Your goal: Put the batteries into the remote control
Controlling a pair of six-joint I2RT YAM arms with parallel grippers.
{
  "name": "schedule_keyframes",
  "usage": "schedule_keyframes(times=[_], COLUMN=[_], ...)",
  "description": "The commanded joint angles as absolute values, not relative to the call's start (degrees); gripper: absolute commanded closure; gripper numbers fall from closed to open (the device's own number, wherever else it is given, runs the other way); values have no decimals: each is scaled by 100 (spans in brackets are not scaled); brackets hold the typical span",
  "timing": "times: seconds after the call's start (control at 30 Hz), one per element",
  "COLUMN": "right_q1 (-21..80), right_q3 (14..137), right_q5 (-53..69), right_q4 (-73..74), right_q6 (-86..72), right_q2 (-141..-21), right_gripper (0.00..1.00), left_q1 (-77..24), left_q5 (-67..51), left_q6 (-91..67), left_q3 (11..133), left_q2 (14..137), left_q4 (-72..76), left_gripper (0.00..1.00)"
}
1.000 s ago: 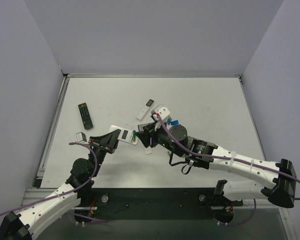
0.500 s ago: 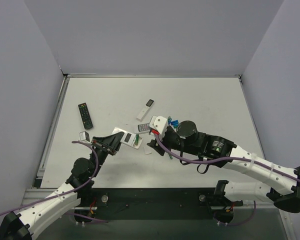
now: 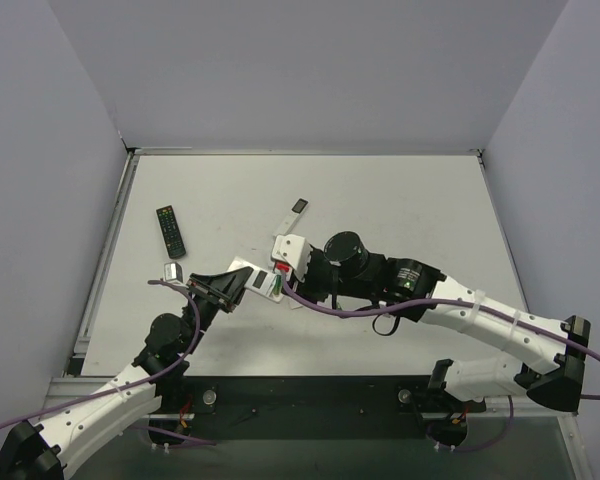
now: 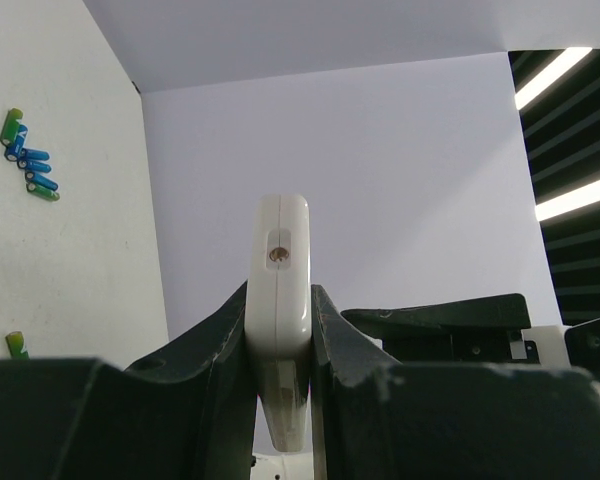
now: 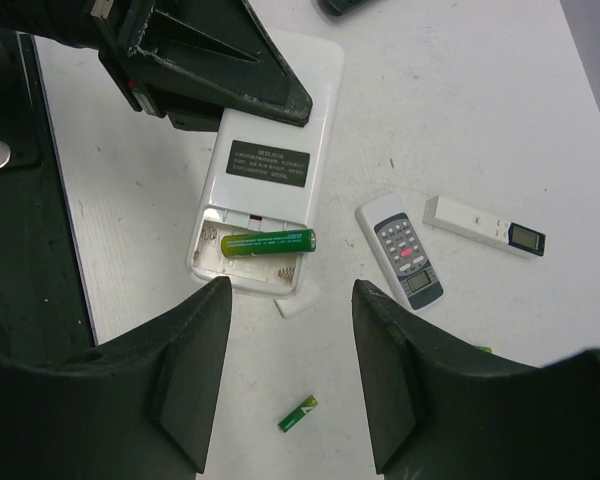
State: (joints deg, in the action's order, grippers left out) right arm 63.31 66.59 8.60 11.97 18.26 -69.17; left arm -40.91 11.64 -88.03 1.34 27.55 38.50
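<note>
White remote control (image 5: 315, 90) upper centre, clamped in left gripper (image 4: 280, 335), green battery (image 5: 268, 241) in its bay, right gripper (image 5: 292, 340) spread wide below.

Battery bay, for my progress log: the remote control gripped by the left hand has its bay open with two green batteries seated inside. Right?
Only one green battery is in the bay, and it is not fully seated yet; the second slot is empty, as the right wrist view shows. The rest holds: the left hand grips the remote control, bay open.
</note>
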Motion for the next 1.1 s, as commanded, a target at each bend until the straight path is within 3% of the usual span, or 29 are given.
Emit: schedule_keyframes(times=[0.0, 1.07], right_q1=[6275, 6302], right_q3=[7022, 7673], right_q5=[949, 633], right_q4=[1309, 2065], right_q6=[2048, 2452], right_q2=[-7101, -8033], right_gripper=[53, 53], left_q1=[-4113, -4113], left_q5=[1081, 1063], left_q6=[-8692, -8596], left_q3=[-607, -598], left_q2=[2725, 2707], left_q4=[4043, 4078], left_gripper=[100, 100])
